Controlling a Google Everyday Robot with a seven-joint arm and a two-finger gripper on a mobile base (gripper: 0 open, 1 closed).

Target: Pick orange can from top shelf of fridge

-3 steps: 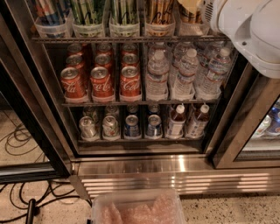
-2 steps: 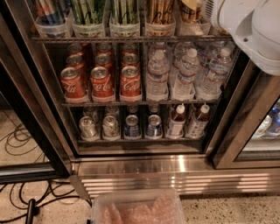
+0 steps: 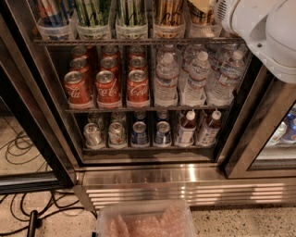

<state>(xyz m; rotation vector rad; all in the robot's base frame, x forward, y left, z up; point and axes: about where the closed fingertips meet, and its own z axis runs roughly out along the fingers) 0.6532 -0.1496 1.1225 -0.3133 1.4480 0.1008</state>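
Note:
The orange can (image 3: 168,11) is tall, orange-gold with dark streaks. It stands in a clear tub on the top shelf (image 3: 138,41), a dark wire rack in the fridge (image 3: 152,176). It is the fourth tub from the left, and its top is cut off by the frame edge. My white arm (image 3: 259,28) fills the top right corner, just right of that can. The gripper itself is not visible; it lies beyond the top edge or behind the arm.
Green-and-white striped cans (image 3: 95,11) fill the tubs left of the orange can. Red cola cans (image 3: 107,85) and water bottles (image 3: 196,76) fill the middle shelf, with small cans and bottles below. A clear plastic bin (image 3: 145,222) stands on the floor in front. Cables (image 3: 27,208) lie at the lower left.
The white arm has edged very slightly right. The cans and bottles have not moved.

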